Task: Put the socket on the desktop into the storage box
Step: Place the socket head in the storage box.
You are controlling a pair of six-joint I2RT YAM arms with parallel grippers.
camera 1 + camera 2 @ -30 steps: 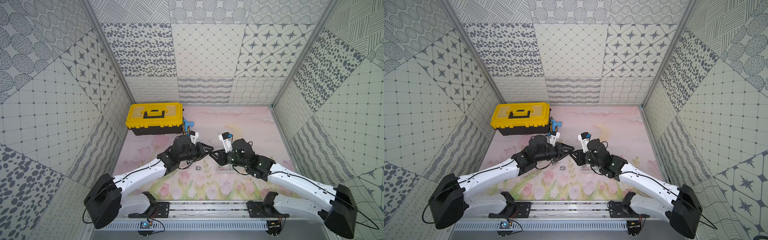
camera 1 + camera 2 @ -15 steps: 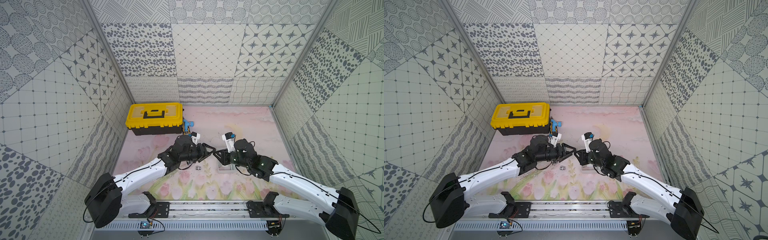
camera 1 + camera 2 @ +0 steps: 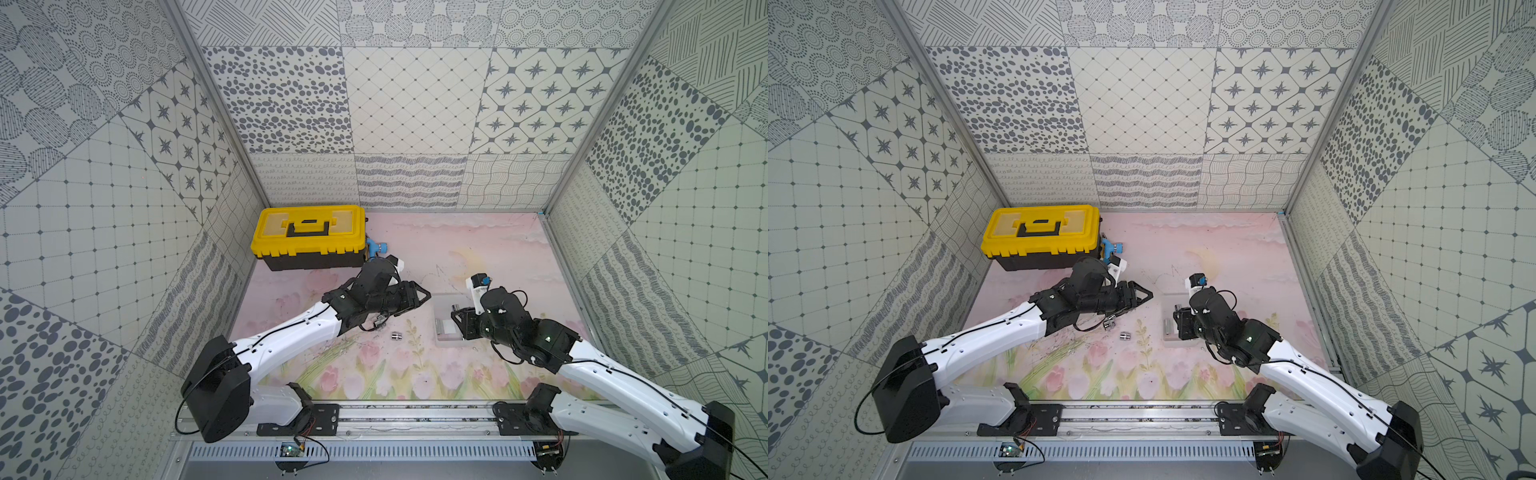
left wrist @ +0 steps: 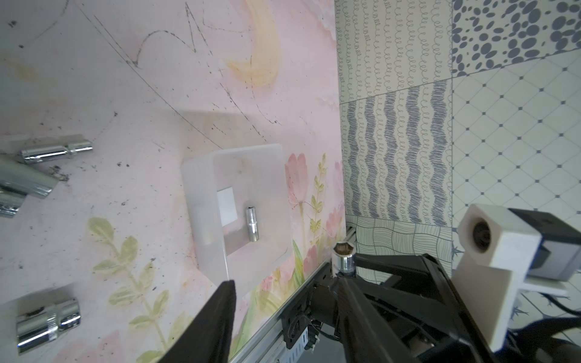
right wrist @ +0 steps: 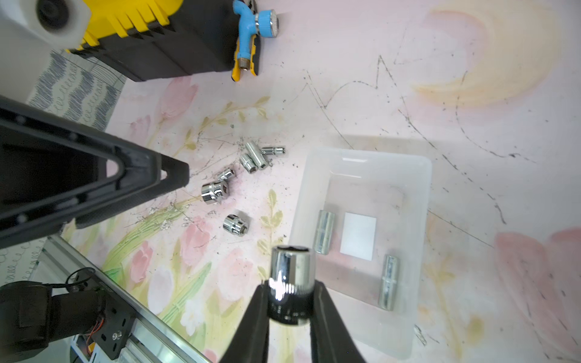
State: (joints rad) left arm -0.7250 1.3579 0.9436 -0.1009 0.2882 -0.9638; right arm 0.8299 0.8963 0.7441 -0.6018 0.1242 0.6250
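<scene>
My right gripper (image 5: 290,287) is shut on a short chrome socket (image 5: 290,276), which stands upright out of the fingers. It hangs over the near edge of the storage box (image 5: 314,176), a clear shallow tray with a white label; in both top views the box (image 3: 444,305) (image 3: 1168,302) lies right of centre. Two slim sockets (image 5: 323,232) (image 5: 389,283) lie inside it. My left gripper (image 3: 427,296) (image 4: 283,286) is open and empty, hovering left of the box. Several loose sockets (image 5: 215,191) (image 3: 397,335) lie on the table below it.
A yellow-lidded black toolbox (image 3: 309,237) stands at the back left, with a blue tap-like tool (image 3: 380,248) beside it. The patterned walls close in on three sides. The aluminium rail (image 3: 415,411) runs along the front edge.
The two grippers were tip to tip; the left jaws opened and let go. The right arm drew back rightward with the socket to the box.
</scene>
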